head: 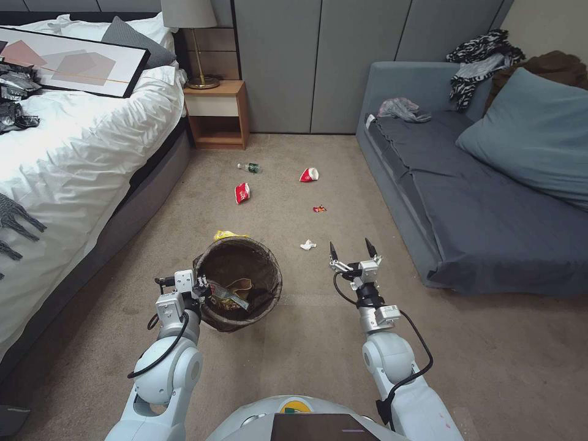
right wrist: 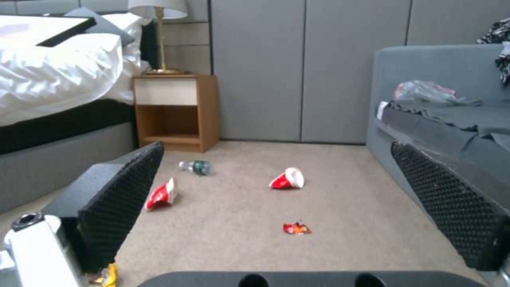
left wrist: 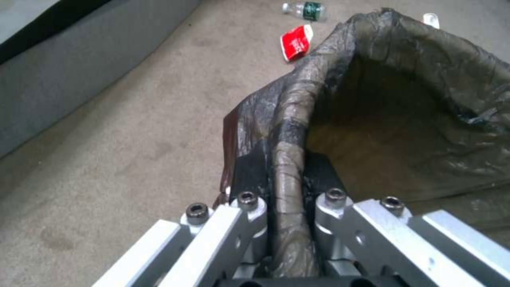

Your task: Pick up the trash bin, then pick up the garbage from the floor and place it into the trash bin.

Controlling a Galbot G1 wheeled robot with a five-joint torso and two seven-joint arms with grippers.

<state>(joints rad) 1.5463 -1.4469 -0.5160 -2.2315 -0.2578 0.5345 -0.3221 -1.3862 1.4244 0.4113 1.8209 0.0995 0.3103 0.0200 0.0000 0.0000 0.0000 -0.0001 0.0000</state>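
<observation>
The left gripper (head: 199, 288) is clamped on the rim of the trash bin (head: 240, 283), holding it above the floor (head: 294, 147). The right gripper (head: 354, 249) hovers beside the bin, its jaws spread apart with nothing between them. Just beyond it lies a white tissue (head: 307, 245); farther on are a small red wrapper (head: 319, 209), two crushed red cups (head: 242, 192) (head: 309, 175) and a plastic bottle (head: 250, 167). A bed (head: 73, 159) flanks the left gripper, a sofa (head: 478, 208) the right one.

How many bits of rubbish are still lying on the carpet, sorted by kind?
Crushed red-and-white paper cups: 2
Small plastic bottle: 1
Red snack wrapper: 1
White tissue: 1
Yellow wrapper behind the trash bin: 1
Total: 6
</observation>
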